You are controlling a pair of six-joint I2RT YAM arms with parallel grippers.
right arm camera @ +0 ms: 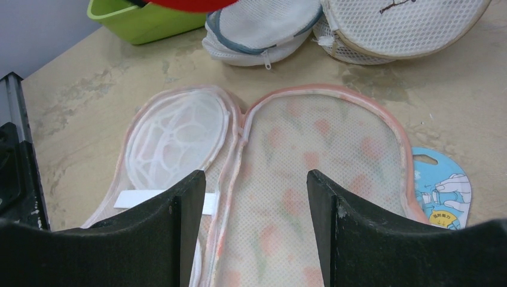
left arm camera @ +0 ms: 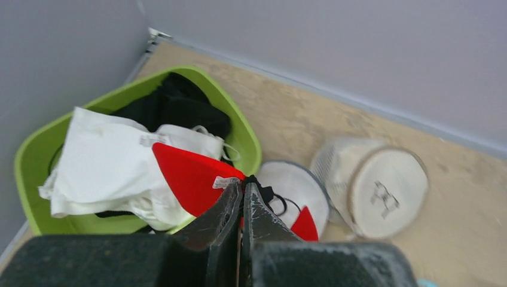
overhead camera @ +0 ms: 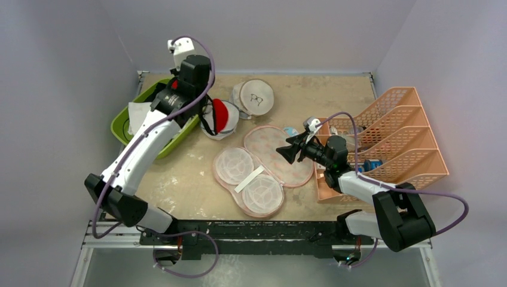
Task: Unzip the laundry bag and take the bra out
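Observation:
The laundry bag [overhead camera: 281,156] lies unzipped and spread open in the middle of the table, its floral half to the right and its pale mesh half [overhead camera: 248,179] to the left; it also shows in the right wrist view [right arm camera: 311,155]. The red bra [overhead camera: 220,115] hangs from my left gripper [overhead camera: 210,113], between the green bin and the round white-grey mesh bag. In the left wrist view the left gripper [left arm camera: 244,192] is shut on the bra [left arm camera: 188,173] at its black centre trim. My right gripper [overhead camera: 288,150] is open and empty, just above the floral half [right arm camera: 256,191].
A green bin [overhead camera: 124,124] with white and black garments stands at the back left. A round white-grey mesh bag [overhead camera: 234,127] and a round white bag with a glasses drawing [overhead camera: 256,97] lie behind the laundry bag. An orange rack [overhead camera: 388,137] stands at the right.

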